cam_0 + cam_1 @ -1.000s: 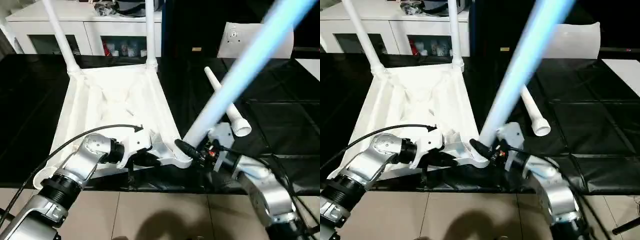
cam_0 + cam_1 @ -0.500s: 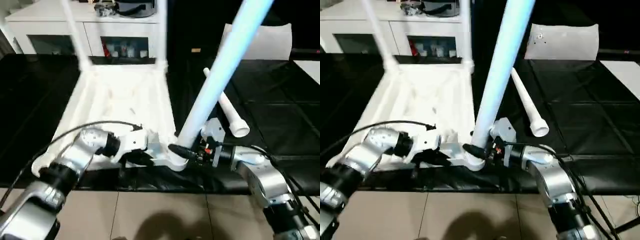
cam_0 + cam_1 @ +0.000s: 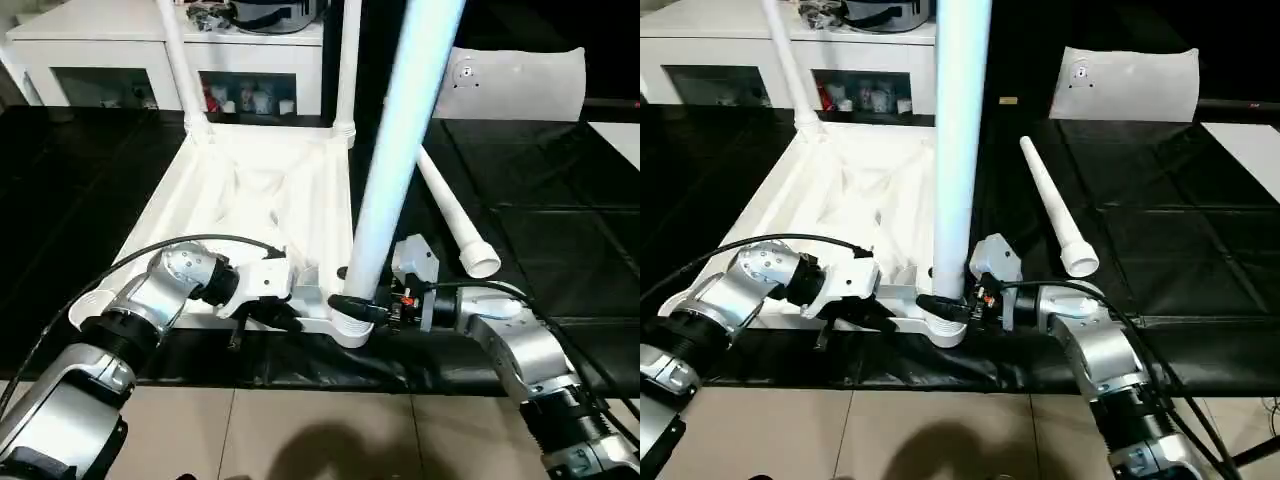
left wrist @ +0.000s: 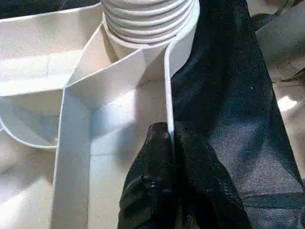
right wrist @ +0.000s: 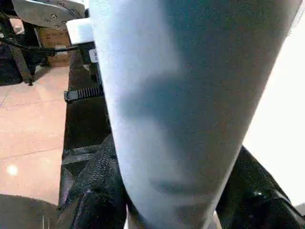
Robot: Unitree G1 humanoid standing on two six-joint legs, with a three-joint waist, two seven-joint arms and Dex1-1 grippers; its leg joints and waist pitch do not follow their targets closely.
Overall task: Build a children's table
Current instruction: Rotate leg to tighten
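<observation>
While the large white plastic table top (image 3: 262, 215) lies upside down on the black-covered bench (image 3: 560, 240), ribbed underside facing up, two long white tube legs (image 3: 178, 62) rise from the round sockets at its far corners. A third long tapered white tube leg (image 3: 400, 150) stands nearly upright in the near corner socket (image 3: 350, 325) on the robot's right side of the top, its foot at the socket's rim. The right gripper (image 3: 372, 310) grasps this leg low down, just above the socket, one black finger on each side of the tube; in the right wrist view the tube sits between the two black fingers (image 5: 95, 191).

The left gripper (image 3: 285, 318) is clenched on the thin near edge wall of the table top, just beside that same socket. In the left wrist view its black fingers (image 4: 157, 186) pinch the upright white rim, with the ridged corner socket beyond them.

A fourth tapered white tube leg (image 3: 1052, 205) lies loose on the bench to the right of the table top, apart from it, its wide open end toward the robot. Farther back on the right rests a flat white panel with a small round mark (image 3: 1130, 78). A white cabinet (image 3: 120, 50) stands behind the bench.
</observation>
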